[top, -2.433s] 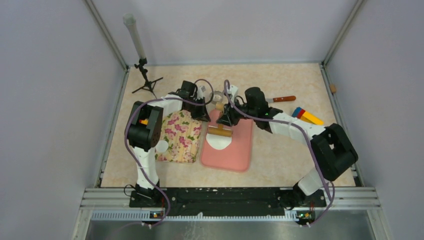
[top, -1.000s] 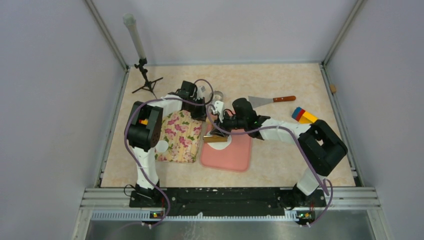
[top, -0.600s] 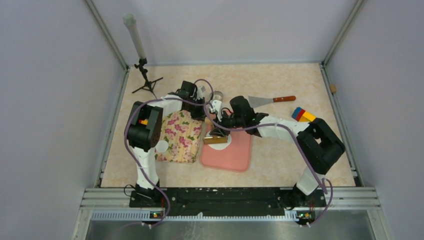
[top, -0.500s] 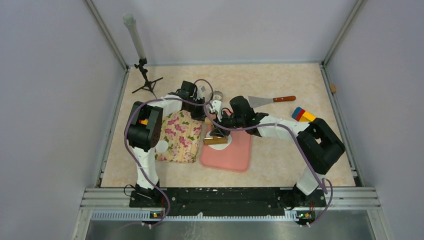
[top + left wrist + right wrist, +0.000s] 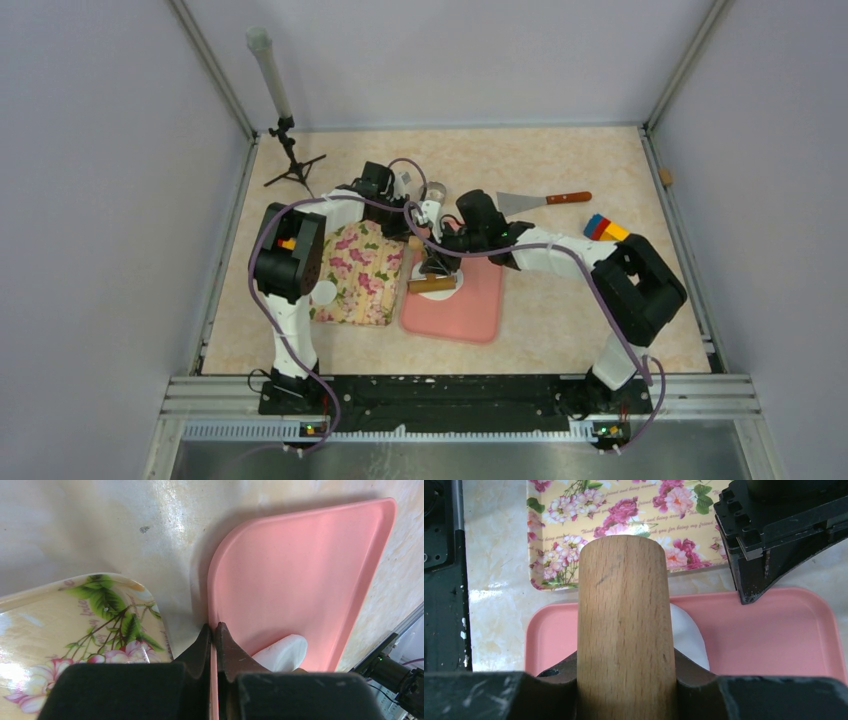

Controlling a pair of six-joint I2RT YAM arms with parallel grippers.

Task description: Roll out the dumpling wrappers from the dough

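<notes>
The dough [image 5: 447, 293] is a flattened white piece on the left part of the pink board [image 5: 470, 310]. My right gripper [image 5: 437, 270] is shut on a wooden rolling pin [image 5: 431, 285] that lies across the dough. In the right wrist view the pin [image 5: 624, 620] sits between the jaws, with the dough [image 5: 688, 635] showing to its right. My left gripper [image 5: 213, 628] is shut on the pink board's left edge [image 5: 212, 600], with the dough [image 5: 282, 651] just beyond. No cut wrapper shows on the board.
A floral tray [image 5: 362, 272] lies left of the board. A small white round [image 5: 323, 293] sits at its left edge; I cannot tell what it is. A metal ring [image 5: 437, 189], a spatula [image 5: 545, 201], coloured blocks [image 5: 608, 230] and a tripod [image 5: 291, 160] stand farther back.
My right gripper has carried the rolling pin from the board's far end toward the near side and left, onto the dough. The left gripper has stayed clamped on the board's edge.
</notes>
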